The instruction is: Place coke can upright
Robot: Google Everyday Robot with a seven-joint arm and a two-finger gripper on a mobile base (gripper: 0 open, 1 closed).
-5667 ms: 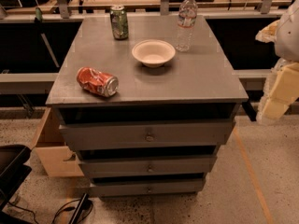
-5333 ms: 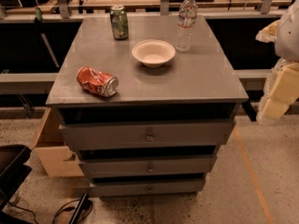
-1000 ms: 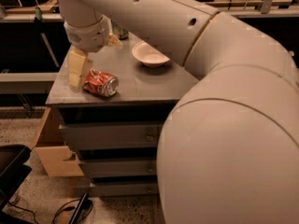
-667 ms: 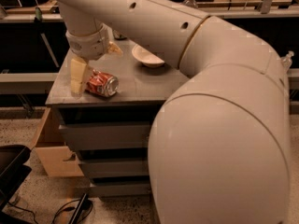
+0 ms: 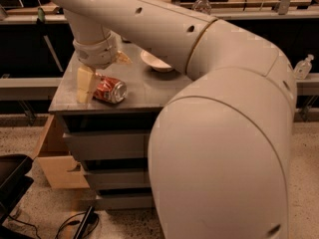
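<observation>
Tabletop (image 5: 144, 86): gripper (image 5: 102, 73) over part-hidden coke can (image 5: 112, 90)

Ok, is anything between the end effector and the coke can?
Nothing shows. In the camera view the end effector is down at the lying coke can, one finger at the end opposite its silver top.

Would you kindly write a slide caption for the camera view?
Open gripper at the coke can lying on its side near a front corner of the grey cabinet.

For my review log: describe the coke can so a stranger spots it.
On the grey cabinet, near its front left corner, the coke can lies beside the tool. Unlike the white bowl behind, it is red, silver-ended and on its side.
</observation>
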